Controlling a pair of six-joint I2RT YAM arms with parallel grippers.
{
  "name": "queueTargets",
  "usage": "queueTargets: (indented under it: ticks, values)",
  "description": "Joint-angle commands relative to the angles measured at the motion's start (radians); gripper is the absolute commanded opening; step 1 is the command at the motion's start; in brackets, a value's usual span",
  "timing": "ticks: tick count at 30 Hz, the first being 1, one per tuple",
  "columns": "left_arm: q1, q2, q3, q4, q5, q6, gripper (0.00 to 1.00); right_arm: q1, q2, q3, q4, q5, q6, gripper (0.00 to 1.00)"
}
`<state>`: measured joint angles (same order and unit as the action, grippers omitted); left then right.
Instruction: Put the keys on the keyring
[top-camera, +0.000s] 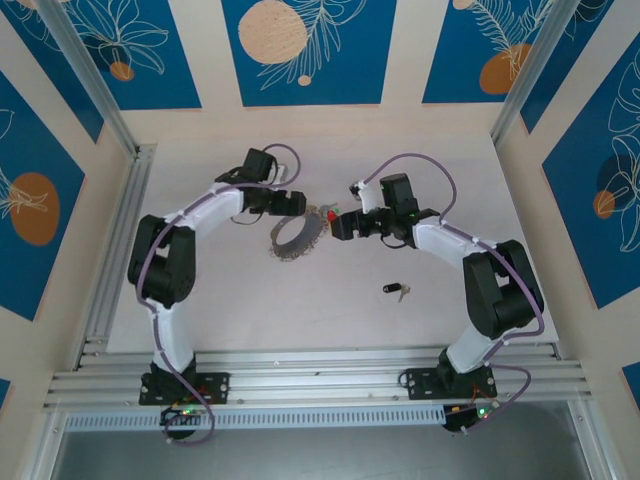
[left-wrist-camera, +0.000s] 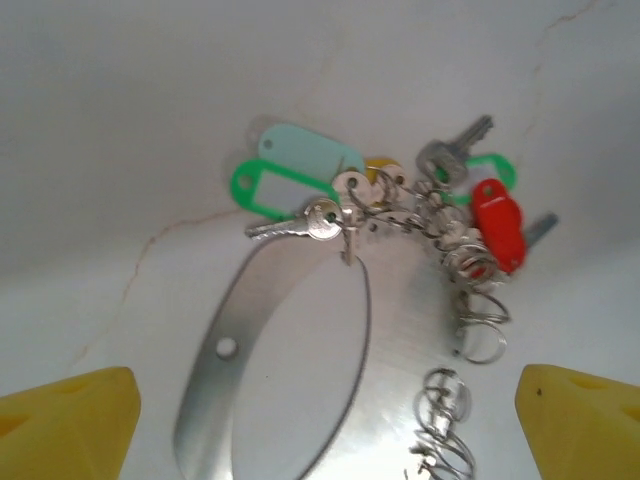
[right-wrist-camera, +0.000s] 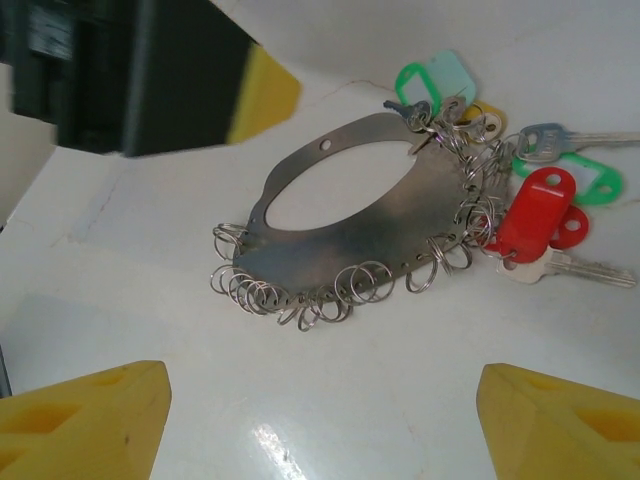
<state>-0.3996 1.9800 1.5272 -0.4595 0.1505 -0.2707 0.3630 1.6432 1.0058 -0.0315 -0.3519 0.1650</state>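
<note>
Both of my jaws stand wide apart and hold nothing. My left gripper (top-camera: 289, 203) hangs over the far-left edge of the keyring (top-camera: 297, 238). My right gripper (top-camera: 340, 226) faces it from the right, just beside the bunched keys (top-camera: 329, 214), so the two grippers crowd the hoop from both sides. The keyring lies flat on the table (top-camera: 250, 310), midway between my arms. It is a grey metal band with an oval opening, and its long axis runs from near-left to far-right in the top view. Small split rings (right-wrist-camera: 340, 285) fringe its rim. The threaded keys cluster at the far-right end with a red tag (right-wrist-camera: 535, 212) and green tags (right-wrist-camera: 435, 80), fanning outward. One black key (top-camera: 396, 290) lies loose near my right arm, well apart from the hoop, its silver blade pointing toward the near edge. The table is pale with faint hairline veins. Aluminium rails (top-camera: 320, 365) run along its near edge. Blue wall panels (top-camera: 305, 50) with white leaves and orange discs enclose it.
</note>
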Motion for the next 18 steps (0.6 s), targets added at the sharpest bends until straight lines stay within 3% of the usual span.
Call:
queueTargets:
  ticks: [1, 6, 12, 18]
  values:
    - [-0.007, 0.055, 0.033, -0.110, -0.151, 0.028, 0.90, 0.017, -0.008, -0.017, 0.000, -0.012, -0.004, 0.81]
    - [-0.041, 0.117, 0.094, -0.180, -0.237, 0.057, 0.78, 0.026, -0.031, -0.024, -0.012, 0.012, -0.020, 0.81]
    - [-0.059, 0.128, 0.065, -0.191, -0.264, 0.051, 0.60, 0.027, -0.059, -0.040, -0.026, 0.034, -0.010, 0.77]
    - [-0.092, 0.148, 0.045, -0.202, -0.291, 0.029, 0.55, 0.027, -0.093, -0.048, -0.028, 0.026, 0.001, 0.69]
